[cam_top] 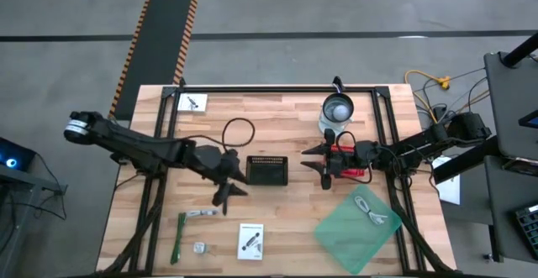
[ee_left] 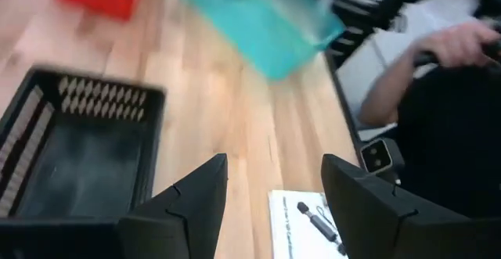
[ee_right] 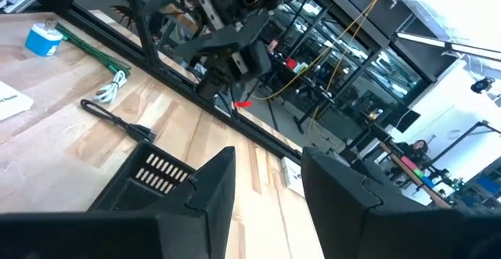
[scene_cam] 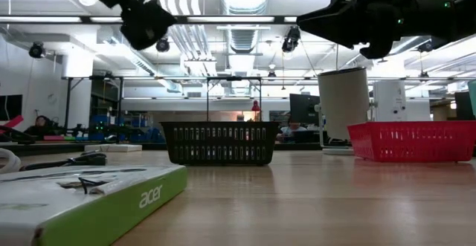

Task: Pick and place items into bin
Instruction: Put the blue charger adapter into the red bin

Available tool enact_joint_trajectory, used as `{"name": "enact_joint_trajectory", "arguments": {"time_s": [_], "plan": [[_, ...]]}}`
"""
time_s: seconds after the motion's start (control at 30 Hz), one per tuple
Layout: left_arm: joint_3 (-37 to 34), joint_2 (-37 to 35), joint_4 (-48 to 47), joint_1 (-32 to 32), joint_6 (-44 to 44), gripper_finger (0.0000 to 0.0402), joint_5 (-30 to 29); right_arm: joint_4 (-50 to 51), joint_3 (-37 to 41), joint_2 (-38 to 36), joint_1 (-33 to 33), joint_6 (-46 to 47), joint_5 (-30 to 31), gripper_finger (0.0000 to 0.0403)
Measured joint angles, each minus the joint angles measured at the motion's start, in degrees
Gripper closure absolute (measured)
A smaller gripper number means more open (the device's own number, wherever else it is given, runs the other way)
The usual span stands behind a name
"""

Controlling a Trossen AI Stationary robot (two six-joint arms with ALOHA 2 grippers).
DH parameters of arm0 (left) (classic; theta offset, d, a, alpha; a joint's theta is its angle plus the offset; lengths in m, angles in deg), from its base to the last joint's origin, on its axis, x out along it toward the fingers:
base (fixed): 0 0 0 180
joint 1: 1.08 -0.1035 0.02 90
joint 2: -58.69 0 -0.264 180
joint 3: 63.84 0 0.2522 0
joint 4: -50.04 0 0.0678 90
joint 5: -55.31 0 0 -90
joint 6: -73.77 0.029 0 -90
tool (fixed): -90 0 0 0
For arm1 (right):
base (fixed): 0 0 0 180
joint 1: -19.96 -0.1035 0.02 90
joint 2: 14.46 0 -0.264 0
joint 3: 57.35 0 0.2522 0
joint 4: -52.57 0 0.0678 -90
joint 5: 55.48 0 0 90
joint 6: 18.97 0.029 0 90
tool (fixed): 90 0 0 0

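Note:
The black mesh bin (cam_top: 267, 170) stands mid-table. My left gripper (cam_top: 231, 186) hovers open just left of it, above the table (ee_left: 274, 165). My right gripper (cam_top: 315, 165) hovers open just right of the bin, pointing at it (ee_right: 266, 161). A white printed card (cam_top: 250, 240) with a dark stick drawn on it (ee_left: 309, 220) lies flat near the near edge. The green strip tool (cam_top: 180, 236) and a small pale object (cam_top: 200, 248) lie left of that card. A second card (cam_top: 193, 102) lies at the far left corner. A coiled white cable (cam_top: 370, 211) rests on a green sheet.
A red basket (cam_top: 349, 162) sits under my right arm. A white cylinder (cam_top: 337, 110) stands behind it. A black cable loop (cam_top: 238, 131) hangs from my left arm. The green translucent sheet (cam_top: 361, 219) covers the near right. A person (ee_left: 446, 95) is beside the table's near edge.

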Motion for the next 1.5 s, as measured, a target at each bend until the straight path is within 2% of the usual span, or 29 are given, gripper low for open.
{"name": "enact_joint_trajectory", "arguments": {"time_s": [0.17, 0.43, 0.53, 0.8, 1.03, 1.17, 1.37, 1.5], "plan": [[6.5, 1.01, -13.2, 0.96, -12.48, 0.021, -5.0, 0.08, 0.0, 0.0, 0.0, 0.36, 0.0, 0.0272], [13.57, 5.45, -25.4, 2.74, -26.93, 0.021, -5.45, 1.35, 0.0, -0.02, 0.22, 4.2, -0.03, 0.0274], [17.12, 9.14, -29.77, 4.55, -31.99, 0.021, -4.57, 2.45, 0.0, 0.0, 0.22, 4.91, -0.04, 0.0274], [30.55, 21.79, -49.59, 10.84, -43.24, 0.021, -2.04, 3.52, 0.0, 0.13, 0.22, 9.18, -0.07, 0.028], [45.75, 34.95, -60.85, 16.86, -52.53, 0.021, 7.38, 3.45, 0.0, 0.15, 0.22, 11.8, -0.07, 0.0279], [52.3, 41.02, -65.19, 19.97, -53.09, 0.021, 11.72, 3.45, 0.0, 0.15, 0.22, 12.15, -0.09, 0.0282], [54.41, 46.21, -65.76, 23.77, -56.08, 0.021, 21.9, 3.43, 0.0, 0.2, 0.22, 13.79, -0.11, 0.0278], [52.8, 47.03, -64.99, 24.87, -56.16, 0.021, 24.12, 3.47, 0.01, 0.57, 0.22, 13.79, -0.2, 0.028]]}}
